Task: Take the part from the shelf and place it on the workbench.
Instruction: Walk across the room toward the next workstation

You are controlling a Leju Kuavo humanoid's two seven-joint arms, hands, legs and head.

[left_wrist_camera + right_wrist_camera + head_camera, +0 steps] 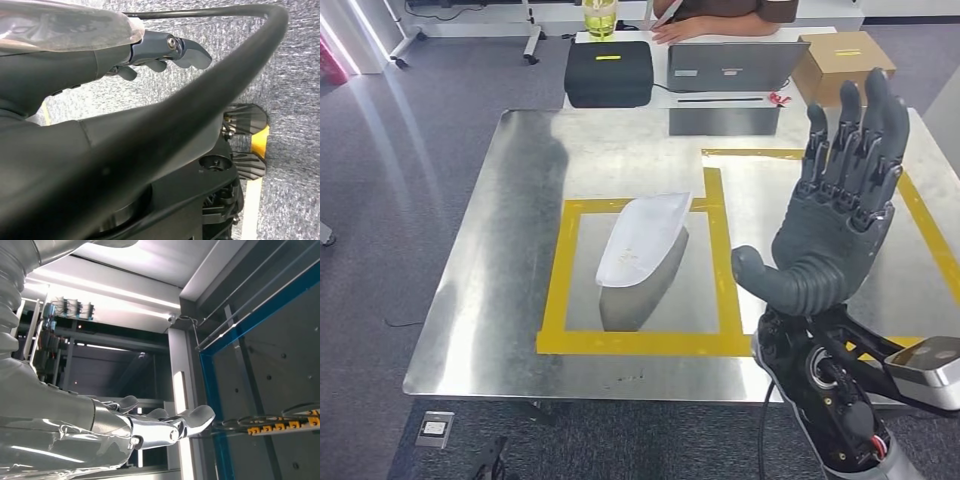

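A lab or office: grey carpet floor (pixel 365 240), steel workbench (pixel 509 200) marked with yellow tape (pixel 554 270), laptop (pixel 731 65) behind.

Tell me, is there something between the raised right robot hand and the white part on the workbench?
Nothing visible. The right robot hand is open above the workbench; bare metal and yellow tape separate it from the white part.
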